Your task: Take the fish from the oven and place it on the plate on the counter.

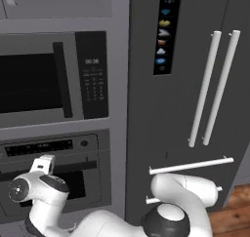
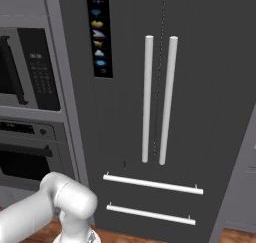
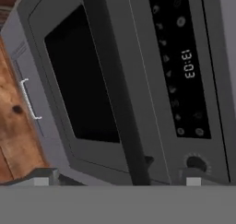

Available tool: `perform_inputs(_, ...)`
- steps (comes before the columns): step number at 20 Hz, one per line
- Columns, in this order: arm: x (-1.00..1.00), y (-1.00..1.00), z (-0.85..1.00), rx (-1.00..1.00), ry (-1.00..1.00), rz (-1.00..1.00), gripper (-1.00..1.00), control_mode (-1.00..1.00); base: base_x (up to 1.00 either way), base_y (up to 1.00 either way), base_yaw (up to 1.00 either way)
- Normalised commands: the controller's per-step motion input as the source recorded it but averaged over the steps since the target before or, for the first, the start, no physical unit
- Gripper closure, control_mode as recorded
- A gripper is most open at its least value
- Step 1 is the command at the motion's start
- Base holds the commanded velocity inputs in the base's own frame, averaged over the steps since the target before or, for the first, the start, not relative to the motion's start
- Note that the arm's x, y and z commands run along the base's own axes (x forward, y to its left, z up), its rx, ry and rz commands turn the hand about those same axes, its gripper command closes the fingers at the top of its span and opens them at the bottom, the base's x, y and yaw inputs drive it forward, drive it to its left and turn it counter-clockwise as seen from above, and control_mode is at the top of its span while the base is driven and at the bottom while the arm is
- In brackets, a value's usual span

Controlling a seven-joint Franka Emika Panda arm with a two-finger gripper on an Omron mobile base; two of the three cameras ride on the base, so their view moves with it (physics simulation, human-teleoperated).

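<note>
Early yet, by the look of it: grey built-in oven (image 1: 53, 177) with dark glass window at left, door shut (fish presumably inside, unseen). Close before its black bar handle (image 3: 120, 103), claw (image 3: 117, 181) spread wide, holding nothing. Door-opening, fetching, plating all left.

Home kitchen, built-in oven (image 1: 53, 175), microwave (image 1: 49, 77), tall fridge (image 2: 165, 102)

A tall dark grey fridge (image 1: 185, 85) stood at the right, with two pale upright handles (image 2: 159, 99) side by side and two horizontal drawer bars (image 2: 152, 183) below them. A narrow black panel of small coloured icons (image 1: 166, 33) ran down its left door. A grey microwave (image 1: 49, 80) sat in the cabinet wall just beside it. The floor (image 1: 234, 211) was reddish-brown wood.
</note>
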Motion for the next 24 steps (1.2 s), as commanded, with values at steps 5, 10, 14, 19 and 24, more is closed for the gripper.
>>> perform_inputs(5,0.12,0.02,-0.58,-0.18,-0.13,0.25,-1.0,-1.0,0.0,0.0,0.0)
perform_inputs(10,0.01,0.18,-0.24,-0.17,-0.21,0.13,-1.0,-1.0,0.0,0.0,0.0)
perform_inputs(14,0.04,0.23,-0.01,-0.11,-0.16,0.05,-1.0,-1.0,0.0,0.0,0.0)
perform_inputs(19,0.15,0.26,0.0,-0.07,-0.14,0.02,-1.0,-1.0,0.0,0.0,0.0)
perform_inputs(24,0.53,0.12,0.0,0.0,-0.05,0.0,-1.0,-1.0,0.0,0.0,0.0)
